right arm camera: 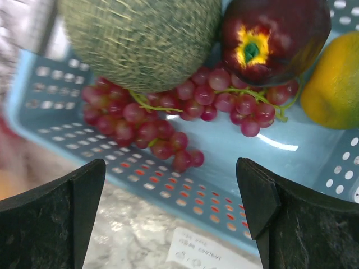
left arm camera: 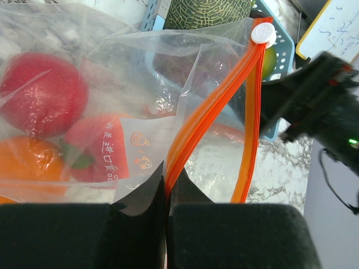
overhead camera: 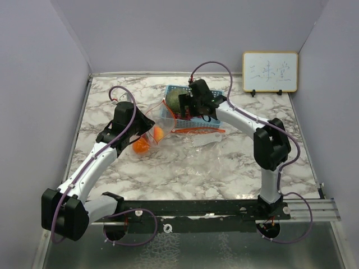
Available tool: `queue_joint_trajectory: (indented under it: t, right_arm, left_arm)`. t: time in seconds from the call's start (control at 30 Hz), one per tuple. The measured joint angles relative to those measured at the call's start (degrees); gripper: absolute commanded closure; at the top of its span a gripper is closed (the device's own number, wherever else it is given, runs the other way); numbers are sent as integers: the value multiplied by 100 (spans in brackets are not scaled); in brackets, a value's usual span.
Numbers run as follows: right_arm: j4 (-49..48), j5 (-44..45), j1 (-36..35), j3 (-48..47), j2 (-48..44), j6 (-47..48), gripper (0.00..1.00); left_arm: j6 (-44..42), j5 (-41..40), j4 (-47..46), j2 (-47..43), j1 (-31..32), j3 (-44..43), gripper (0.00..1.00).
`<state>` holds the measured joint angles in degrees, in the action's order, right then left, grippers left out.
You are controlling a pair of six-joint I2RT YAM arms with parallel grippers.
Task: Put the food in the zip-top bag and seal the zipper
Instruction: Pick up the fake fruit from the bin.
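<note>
Half packed: my left hand point(left arm camera: 167, 213) is pressed together at the bottom of the left wrist view, pinching the rim of the bag point(left arm camera: 140, 73) just beside its orange zipper point(left arm camera: 210, 109). Inside the clear plastic, at the left of that frame, lie a red apple point(left arm camera: 42, 92), an orange point(left arm camera: 22, 168) and a smaller red piece with a green leaf point(left arm camera: 84, 148). The zipper's two strips stand apart and the white slider point(left arm camera: 262, 33) sits at their far end, upper right, so the mouth is open and sealing is not yet begun. My right hand point(right arm camera: 171, 179) is spread and empty, hovering over the blue basket point(right arm camera: 56, 112), which in the top view sits near the middle of the marbled desk point(overhead camera: 224, 168), just beside the bag. Waiting in the basket are a netted green melon point(right arm camera: 140, 39) at upper left, a dark red fruit point(right arm camera: 275, 33) at upper right, a bunch of grapes point(right arm camera: 168, 120) across the centre and a yellow fruit point(right arm camera: 334, 78) at the right edge. By my reckoning roughly half the food is left to move, with the melon likely the tightest fit, and the zipper comes after.
</note>
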<state>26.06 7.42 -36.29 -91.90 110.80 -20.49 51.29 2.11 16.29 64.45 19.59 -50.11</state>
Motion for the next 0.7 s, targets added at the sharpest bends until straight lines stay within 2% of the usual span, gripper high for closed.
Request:
queue_joint_trajectory:
  t: [0.27,0.43,0.5,0.53,0.57,0.63,0.7]
  right_arm:
    - [-87,560,107,-17,804,-31,3]
    - [-586,866,149,-42,1141,72,4]
    - [-833,949,153,-35,1241,190,8]
    - [-1008,997,153,-2,1281,254,12]
    - [-1126,1025,155,37,1296,297,20]
    - [-1362,1058,199,109,1331,343,46]
    - [-1574,1056,223,195,1373,376,66]
  left_arm:
    - [-11,0,2,0,-15,0,100]
    - [-59,2,2,0,-61,0,100]
    - [-70,4,4,2,-85,0,100]
    - [-74,7,4,7,-90,0,100]
    - [-81,9,4,11,-96,0,100]
    - [-87,11,4,28,-118,0,100]
    - [-92,15,4,42,-129,0,100]
